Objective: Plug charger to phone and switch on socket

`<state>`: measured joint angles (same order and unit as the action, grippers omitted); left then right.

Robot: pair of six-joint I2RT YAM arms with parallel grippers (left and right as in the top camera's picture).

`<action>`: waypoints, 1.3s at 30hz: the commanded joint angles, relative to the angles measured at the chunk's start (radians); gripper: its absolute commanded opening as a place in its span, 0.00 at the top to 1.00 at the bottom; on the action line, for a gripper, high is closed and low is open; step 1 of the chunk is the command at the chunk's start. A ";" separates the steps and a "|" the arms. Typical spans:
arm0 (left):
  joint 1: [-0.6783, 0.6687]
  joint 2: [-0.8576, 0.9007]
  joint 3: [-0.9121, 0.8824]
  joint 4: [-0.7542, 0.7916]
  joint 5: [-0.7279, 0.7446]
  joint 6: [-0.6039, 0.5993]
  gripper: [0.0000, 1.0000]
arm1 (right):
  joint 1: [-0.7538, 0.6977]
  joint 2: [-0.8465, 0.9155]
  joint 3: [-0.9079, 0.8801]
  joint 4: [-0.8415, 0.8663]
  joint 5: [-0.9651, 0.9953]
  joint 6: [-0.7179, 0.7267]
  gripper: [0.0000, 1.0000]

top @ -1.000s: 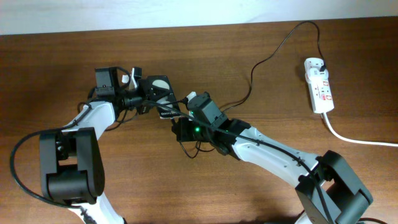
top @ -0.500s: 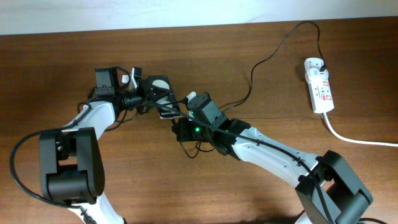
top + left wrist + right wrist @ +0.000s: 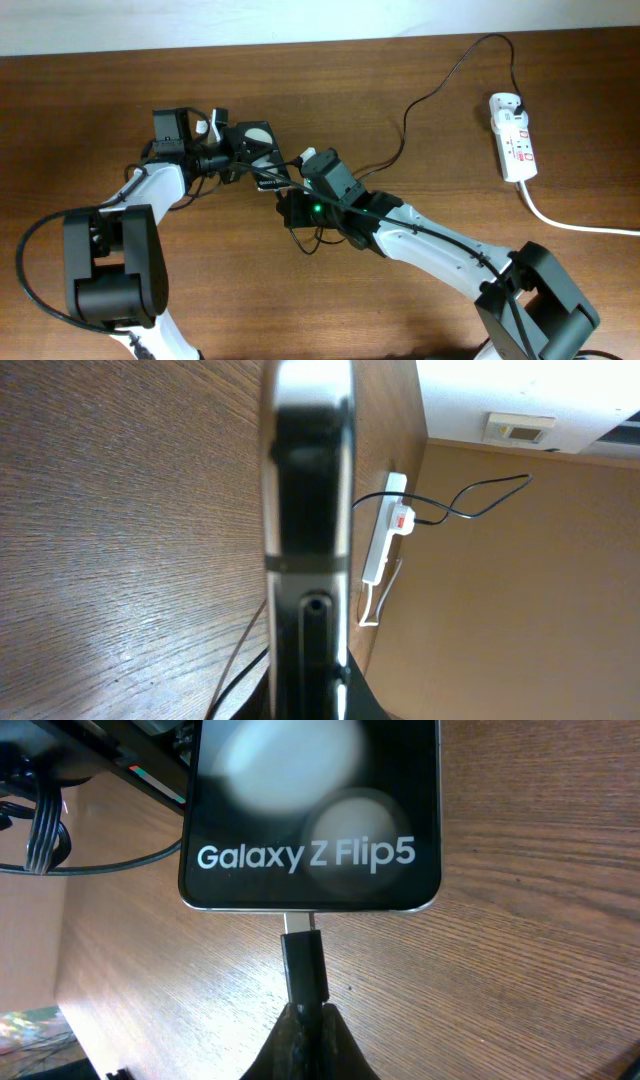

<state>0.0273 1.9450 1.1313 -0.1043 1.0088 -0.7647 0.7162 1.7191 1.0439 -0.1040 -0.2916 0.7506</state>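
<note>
The black phone [image 3: 253, 146] is held above the table between the two arms; its glossy face reads "Galaxy Z Flip5" in the right wrist view [image 3: 310, 810]. My left gripper [image 3: 232, 152] is shut on the phone, whose edge fills the left wrist view [image 3: 308, 540]. My right gripper [image 3: 303, 1030] is shut on the charger's black plug tip [image 3: 303, 965], whose metal end sits at the phone's port. The thin black charger cable [image 3: 420, 100] runs back to the white socket [image 3: 513, 138] at the far right, which also shows in the left wrist view [image 3: 385, 535].
The socket's thick white cord [image 3: 575, 225] trails off the right edge. A loop of black cable [image 3: 305, 243] lies under my right wrist. The table's back edge meets a pale wall [image 3: 300, 20].
</note>
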 commanded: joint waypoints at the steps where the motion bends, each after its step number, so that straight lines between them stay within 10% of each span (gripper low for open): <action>1: -0.013 -0.031 0.002 -0.020 0.129 0.006 1.00 | -0.029 -0.011 0.000 0.010 0.145 -0.007 0.96; 39: -0.013 -0.031 0.002 -0.020 0.129 0.006 1.00 | -0.029 -0.011 0.000 0.003 0.127 -0.007 0.96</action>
<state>0.0273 1.9450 1.1313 -0.1070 1.0088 -0.7643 0.7162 1.7191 1.0439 -0.1085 -0.2886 0.7513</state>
